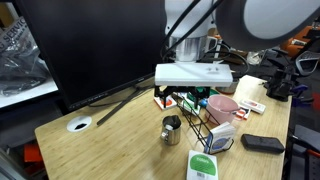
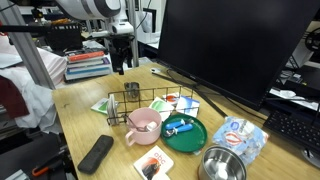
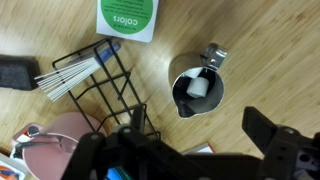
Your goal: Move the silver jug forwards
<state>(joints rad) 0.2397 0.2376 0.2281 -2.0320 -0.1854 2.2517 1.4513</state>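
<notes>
The silver jug (image 3: 197,88) stands upright on the wooden table, handle to the upper right, with a white object inside it. It shows in both exterior views (image 1: 172,129) (image 2: 132,92), next to a black wire rack (image 1: 212,122). My gripper (image 3: 190,150) hangs above the table just beside the jug. It is open and empty, with its dark fingers spread wide at the bottom of the wrist view. In both exterior views the gripper (image 1: 185,98) (image 2: 122,63) is above the jug and not touching it.
The wire rack (image 3: 105,80) stands close beside the jug. Near it are a pink cup (image 2: 143,124), a green dish (image 2: 186,131), a low round silver tin (image 2: 222,165) and a green-and-white card (image 3: 127,18). A black flat object (image 2: 97,153) lies near the table edge. A large black monitor (image 1: 95,45) stands behind.
</notes>
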